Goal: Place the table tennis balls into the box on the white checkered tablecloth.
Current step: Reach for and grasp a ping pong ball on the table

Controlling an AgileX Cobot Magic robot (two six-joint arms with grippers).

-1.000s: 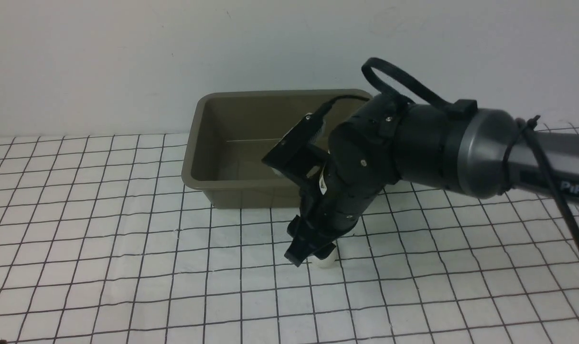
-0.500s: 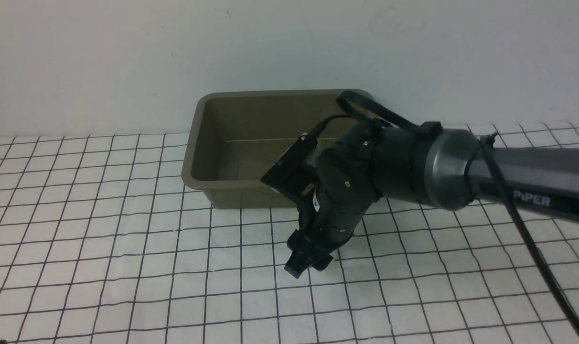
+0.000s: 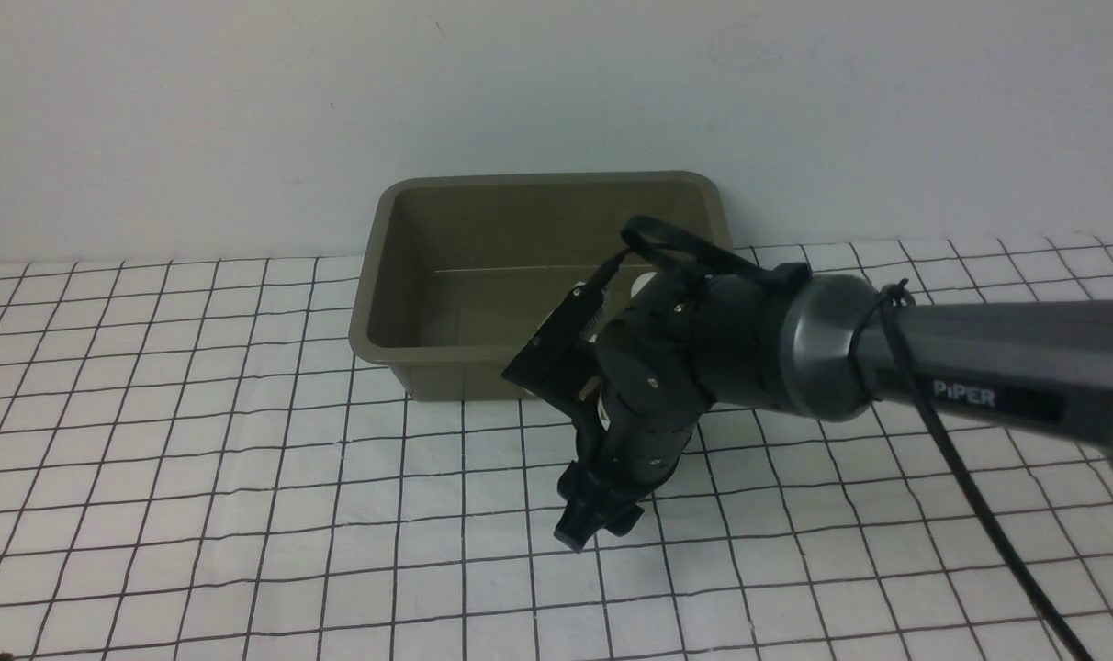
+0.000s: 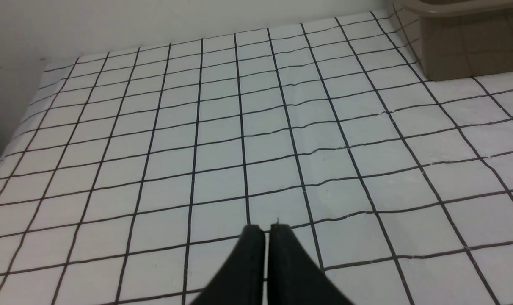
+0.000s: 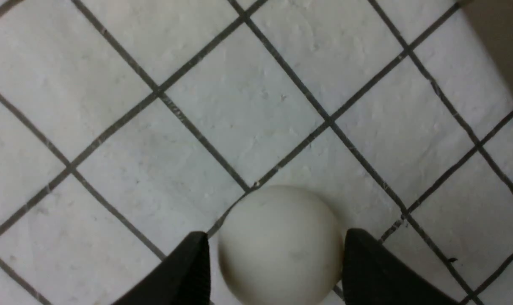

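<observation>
Fingers (image 5: 184, 275) of the right gripper (image 5: 277, 235) stand apart w/ one table tennis ball (image 5: 280, 248) between them. There's a thin gap on one side and the other side is abt touching, so it isn't clamped as far as can be seen. Ball sits on the tablecloth (image 5: 239, 127), near the box (image 5: 504, 46) but outside it. Left gripper (image 4: 265, 231): fingers pressed together w/ only a hairline slit, nothing held, tips over the cloth.

Counts: 1 ball seen for sure, 1 box, 1 cloth, 2 grippers.

In the front view that ball is hidden behind the black fingers of the right gripper (image 3: 593, 525). A pale bit (image 3: 644, 281) shows inside the box just past the right arm (image 3: 887, 358); can't tell what it is. The arm covers the box's near right corner & part of its floor. Left wrist view catches only one corner of the box (image 4: 459, 51), cut off at the frame edge.

Surface: white cloth w/ thin black grid, slightly wrinkled. Box stands at the cloth's far edge, just before a plain pale wall (image 3: 244, 110).
</observation>
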